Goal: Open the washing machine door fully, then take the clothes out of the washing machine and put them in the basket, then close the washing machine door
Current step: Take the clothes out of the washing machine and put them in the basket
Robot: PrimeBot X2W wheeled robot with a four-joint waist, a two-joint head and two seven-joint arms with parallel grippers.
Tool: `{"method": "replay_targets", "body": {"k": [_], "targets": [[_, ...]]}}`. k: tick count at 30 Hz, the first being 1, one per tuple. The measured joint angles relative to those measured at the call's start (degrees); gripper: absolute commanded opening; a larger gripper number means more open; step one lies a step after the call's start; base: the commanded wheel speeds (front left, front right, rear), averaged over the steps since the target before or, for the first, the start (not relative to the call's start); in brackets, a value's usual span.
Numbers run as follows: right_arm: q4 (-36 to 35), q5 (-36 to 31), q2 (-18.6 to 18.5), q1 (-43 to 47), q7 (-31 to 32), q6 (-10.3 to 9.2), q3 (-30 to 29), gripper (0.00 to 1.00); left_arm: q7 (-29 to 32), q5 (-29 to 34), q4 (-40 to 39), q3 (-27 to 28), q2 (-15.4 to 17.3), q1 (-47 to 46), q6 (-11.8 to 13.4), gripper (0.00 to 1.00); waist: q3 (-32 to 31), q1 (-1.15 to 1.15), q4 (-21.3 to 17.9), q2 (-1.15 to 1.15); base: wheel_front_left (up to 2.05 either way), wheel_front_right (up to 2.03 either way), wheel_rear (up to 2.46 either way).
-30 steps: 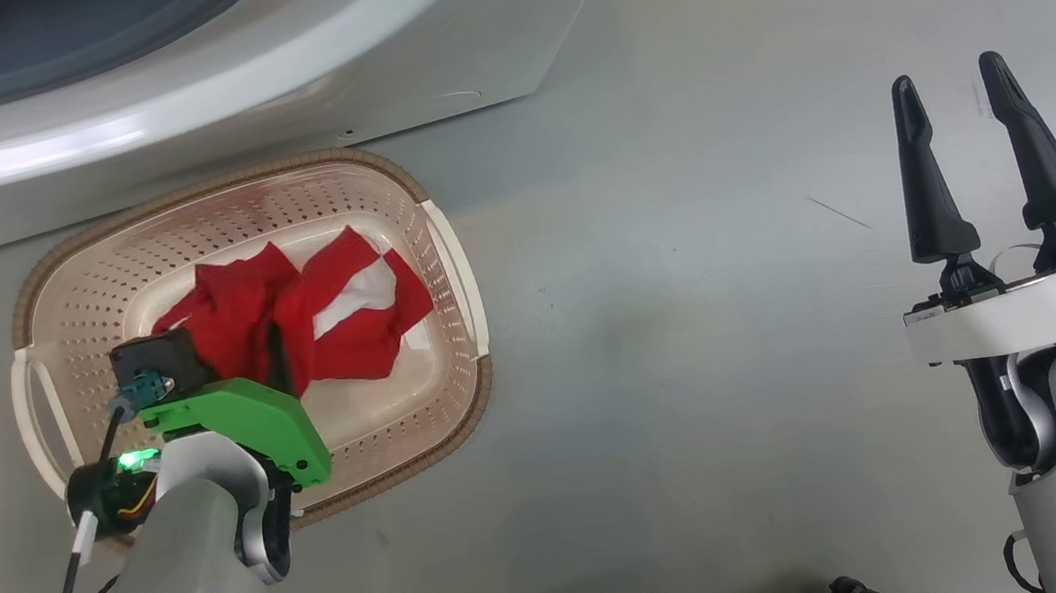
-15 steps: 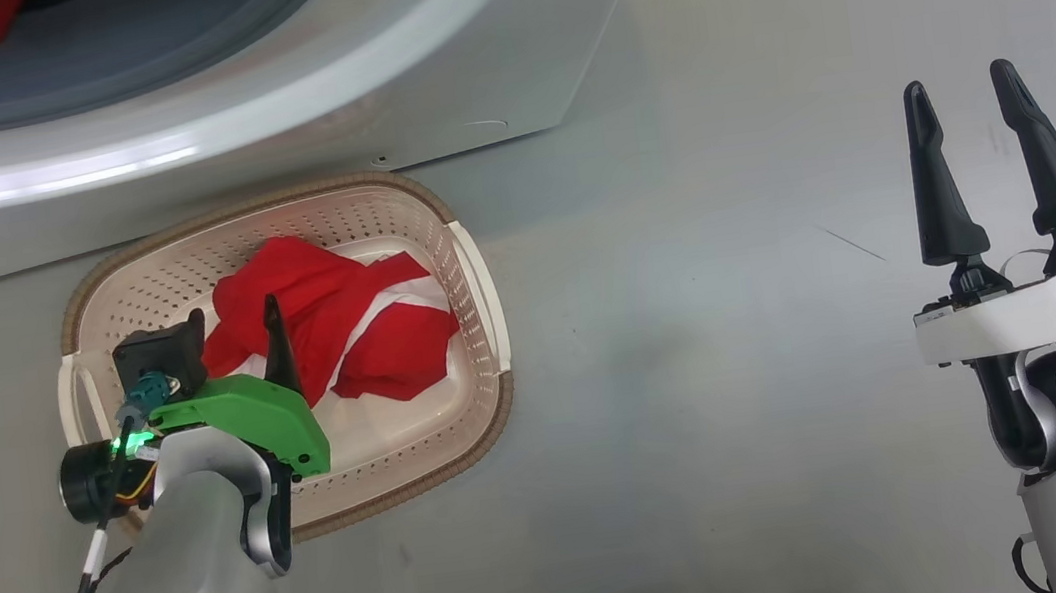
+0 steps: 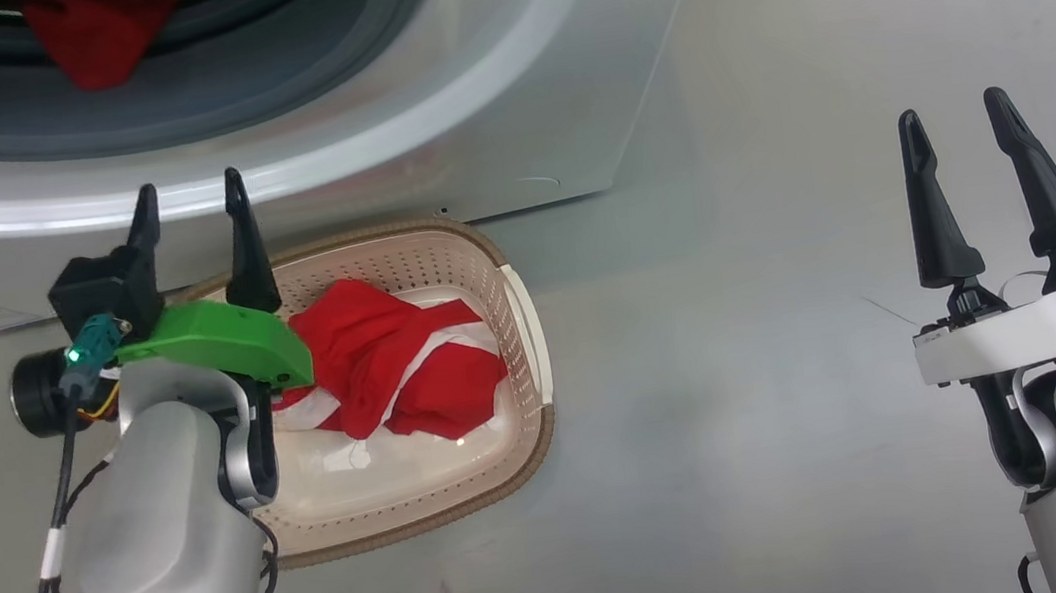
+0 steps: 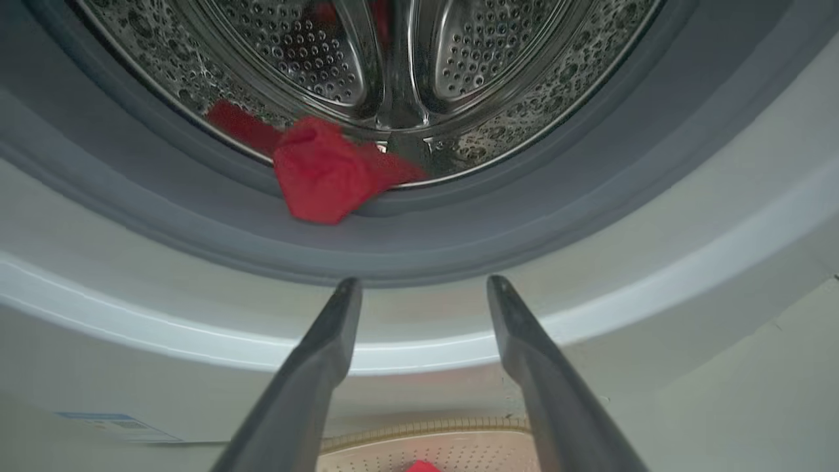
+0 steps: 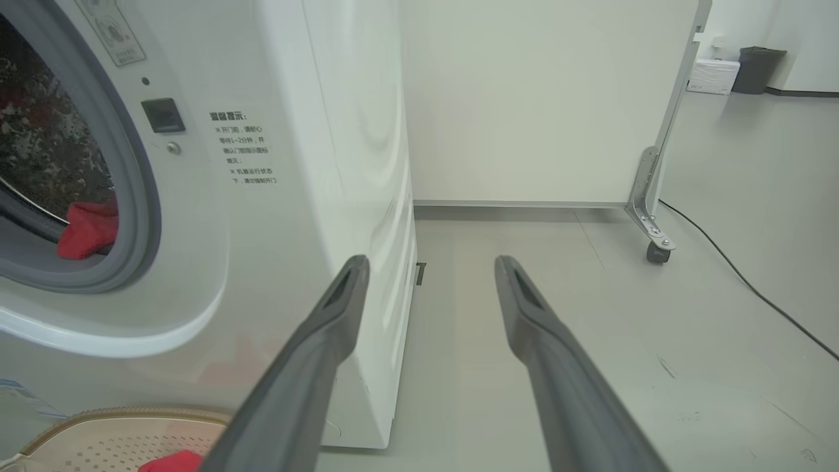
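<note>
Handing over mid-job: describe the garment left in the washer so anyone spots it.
Find the white washing machine and its round opening. At the opening's bottom, a crumpled red garment hangs over the lip of the drum onto the grey seal. Unlike the white-striped red clothes in the basket on the floor, it shows plain red.

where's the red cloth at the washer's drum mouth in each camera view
Head view: the bright red soft fabric garment hangs at the top edge, left of centre.
Left wrist view: upper half, just left of centre, draped over the drum lip.
Right wrist view: left edge, mid-height.
Shared landmark: the grey rubber gasket ring it drapes onto.
</note>
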Motion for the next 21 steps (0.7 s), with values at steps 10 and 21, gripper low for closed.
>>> {"method": "replay_targets", "body": {"k": [10, 21], "targets": [[0.0, -0.7, 0.1, 1.8, 0.0, 0.00, -0.9, 1.00, 0.0, 6.1, -13.0, 3.2, 0.3, 6.1, 0.3, 1.00, -4.7, 0.00, 1.6, 0.00, 0.00, 0.00, 0.00], [0.6, -1.7, 0.7, 4.1, 0.0, 0.00, -0.6, 1.00, 0.0, 10.4, -22.4, 3.7, 0.3, 15.1, 0.6, 1.00, -9.5, 0.00, 3.1, 0.00, 0.00, 0.00, 0.00]]}}
